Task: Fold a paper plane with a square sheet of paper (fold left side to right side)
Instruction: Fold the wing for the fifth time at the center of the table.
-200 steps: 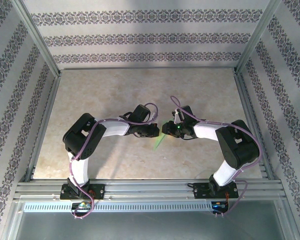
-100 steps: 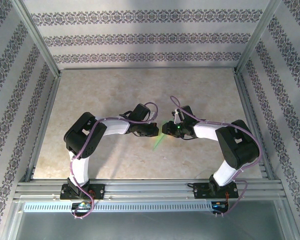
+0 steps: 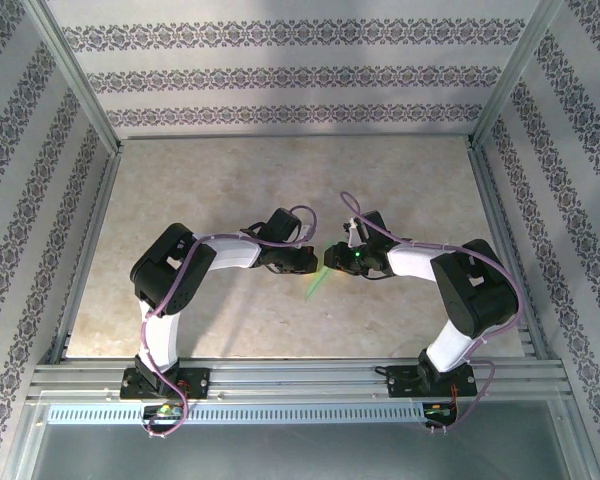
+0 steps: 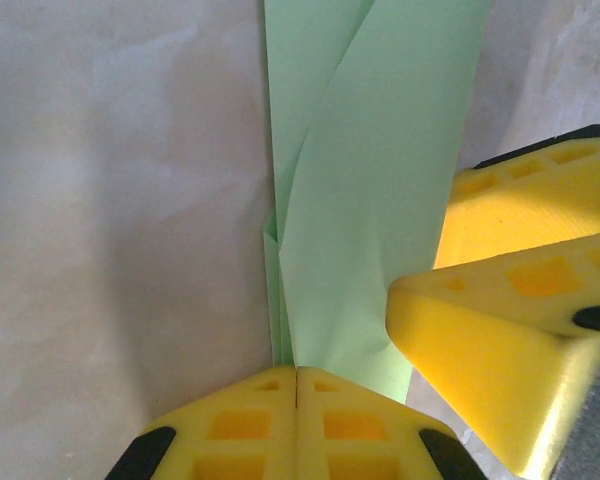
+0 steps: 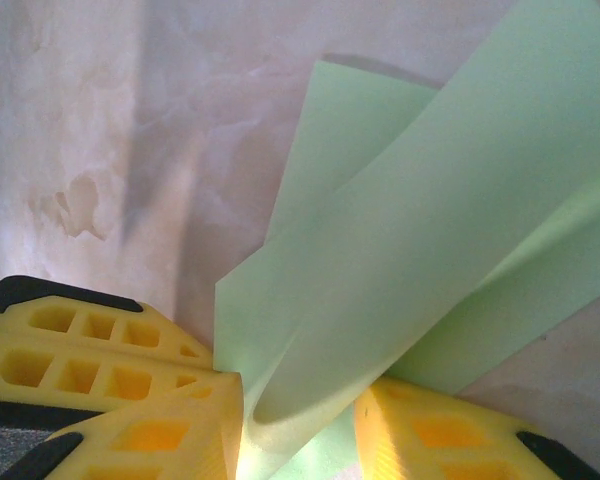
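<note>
Paper plane (image 4: 380,200) — pinched by left gripper (image 4: 296,372); right gripper (image 5: 300,405) part open around it.

Left arm (image 3: 180,285): base at lower left of the top view, elbow raised, forearm reaching right toward frame centre. Its left gripper (image 3: 308,262) has yellow fingers (image 4: 250,410) pressed flat together, pinching the crease of the paper plane (image 4: 380,200). Right arm (image 3: 465,290): base at lower right, posed as a mirror of the left, forearm reaching left; right gripper (image 3: 332,258) just beside the left one, tip to tip, its fingers (image 5: 150,440) partway apart and around a looped fold of the same paper.
</note>
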Robot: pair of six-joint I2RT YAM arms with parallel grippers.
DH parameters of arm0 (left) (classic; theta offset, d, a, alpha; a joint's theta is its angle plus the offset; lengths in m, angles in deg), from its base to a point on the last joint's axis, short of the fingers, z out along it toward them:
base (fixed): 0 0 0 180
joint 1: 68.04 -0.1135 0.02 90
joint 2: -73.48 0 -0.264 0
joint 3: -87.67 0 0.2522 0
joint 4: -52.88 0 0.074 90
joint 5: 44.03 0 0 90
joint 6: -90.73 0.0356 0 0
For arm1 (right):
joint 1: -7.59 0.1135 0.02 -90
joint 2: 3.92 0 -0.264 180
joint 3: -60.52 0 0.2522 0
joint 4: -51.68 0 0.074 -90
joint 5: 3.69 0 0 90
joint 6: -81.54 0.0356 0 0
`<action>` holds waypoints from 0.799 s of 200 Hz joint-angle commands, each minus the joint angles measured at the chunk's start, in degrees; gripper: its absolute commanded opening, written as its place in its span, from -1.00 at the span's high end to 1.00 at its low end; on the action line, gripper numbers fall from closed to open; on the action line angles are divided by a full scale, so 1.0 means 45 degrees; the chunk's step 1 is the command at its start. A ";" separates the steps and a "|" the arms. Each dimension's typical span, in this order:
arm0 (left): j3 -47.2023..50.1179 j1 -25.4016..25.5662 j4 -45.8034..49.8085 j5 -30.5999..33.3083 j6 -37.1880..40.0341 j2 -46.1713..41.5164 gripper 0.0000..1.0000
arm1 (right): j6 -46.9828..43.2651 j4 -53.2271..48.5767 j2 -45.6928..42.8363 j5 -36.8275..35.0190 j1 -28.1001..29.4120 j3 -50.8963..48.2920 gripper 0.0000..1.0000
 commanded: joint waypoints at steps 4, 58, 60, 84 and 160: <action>-0.0312 -0.0170 0.0281 -0.0205 0.0423 0.0326 0.94 | -0.0180 -0.0335 0.0370 -0.0016 -0.0087 0.0149 0.26; -0.0148 -0.0178 0.0138 -0.0327 0.0719 -0.0097 0.94 | -0.0237 -0.0418 0.0365 -0.0074 -0.0087 0.0149 0.26; -0.0120 -0.0172 0.0146 -0.0325 0.0727 -0.0117 0.94 | -0.0238 -0.0428 0.0368 -0.0084 -0.0087 0.0149 0.26; -0.0062 -0.0177 0.0284 -0.0372 0.0972 -0.0316 0.94 | -0.0238 -0.0432 0.0389 -0.0075 -0.0087 0.0149 0.26; 0.0059 -0.0182 0.0679 -0.0188 0.1564 -0.0873 0.94 | -0.0258 -0.0418 0.0364 -0.0040 -0.0087 0.0149 0.26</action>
